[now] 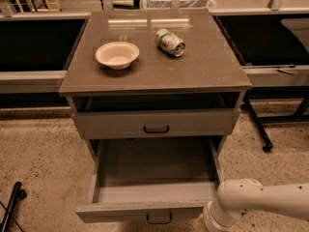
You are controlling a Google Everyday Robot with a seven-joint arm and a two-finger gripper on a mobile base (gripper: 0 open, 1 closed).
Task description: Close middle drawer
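Observation:
The middle drawer (145,208) is a wide grey wood-grain drawer, pulled far out toward me, with its inside bare and a small dark loop handle (159,219) at the centre of its front. My white arm (263,202) comes in from the lower right. My gripper (204,221) is at the bottom edge of the view, by the right end of the drawer's front, and is mostly hidden. The uppermost drawer (154,122) sits just beneath the brown tabletop, slightly out. The lowest drawer is hidden under the open one.
On the brown tabletop (203,66) stand a cream bowl (117,54) and a crushed can (170,42) lying on its side. Dark shelving runs along the wall on both sides. A black stand leg (256,124) is at the right and another dark leg (12,204) at the lower left.

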